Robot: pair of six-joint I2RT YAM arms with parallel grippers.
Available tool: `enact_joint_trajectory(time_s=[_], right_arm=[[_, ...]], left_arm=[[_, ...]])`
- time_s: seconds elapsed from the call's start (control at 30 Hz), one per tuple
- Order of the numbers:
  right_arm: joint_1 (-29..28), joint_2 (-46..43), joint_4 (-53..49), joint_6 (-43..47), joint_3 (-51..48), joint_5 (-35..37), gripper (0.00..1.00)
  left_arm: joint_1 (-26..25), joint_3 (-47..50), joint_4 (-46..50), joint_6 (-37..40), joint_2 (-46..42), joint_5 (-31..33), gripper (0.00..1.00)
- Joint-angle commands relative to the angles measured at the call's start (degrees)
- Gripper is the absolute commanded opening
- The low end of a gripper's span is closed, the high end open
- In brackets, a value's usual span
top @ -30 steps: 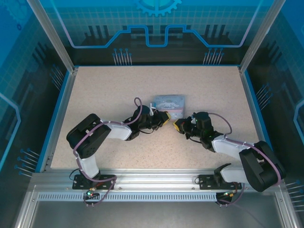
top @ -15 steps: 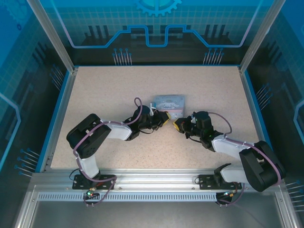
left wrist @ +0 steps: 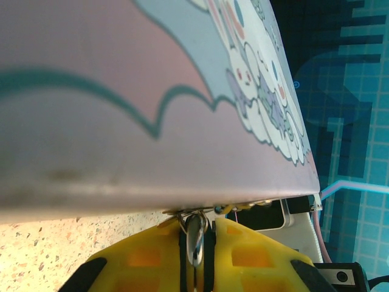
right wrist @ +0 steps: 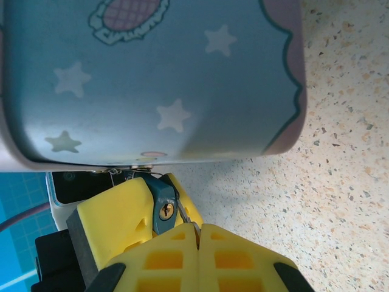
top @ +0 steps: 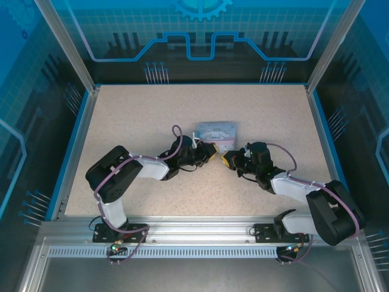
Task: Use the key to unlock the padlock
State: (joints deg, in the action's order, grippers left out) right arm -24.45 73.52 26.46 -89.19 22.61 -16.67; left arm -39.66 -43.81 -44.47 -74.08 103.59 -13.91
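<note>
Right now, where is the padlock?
Right wrist view, lower centre: the padlock is just below the cartoon tin, pinched in the left gripper, above the right gripper.

The left arm (top: 149,169) and right arm (top: 292,187) had black joints, white links, looping purple cables (top: 175,127) and yellow, grid-moulded claw fingers (right wrist: 164,261).

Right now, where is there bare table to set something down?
Bare: behind the tin to the back rail, and both flanks. Crowded: the tin's near edge, where left gripper and right gripper meet at the padlock.
</note>
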Motion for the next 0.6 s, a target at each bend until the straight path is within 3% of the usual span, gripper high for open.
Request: enact_joint_trajectory(time_s=[0.0, 0.57], right_arm=[[-0.4, -1.1, 0.2, -0.2, 1.6, 0.4, 0.00], [-0.3, -2.2, -0.5, 0.0, 2.0, 0.3, 0.00]], left_arm=[[-0.7, 0.0, -3.1, -0.7, 0.5, 0.2, 0.00], [-0.8, 0.1, -3.0, -0.5, 0.4, 0.6, 0.00]])
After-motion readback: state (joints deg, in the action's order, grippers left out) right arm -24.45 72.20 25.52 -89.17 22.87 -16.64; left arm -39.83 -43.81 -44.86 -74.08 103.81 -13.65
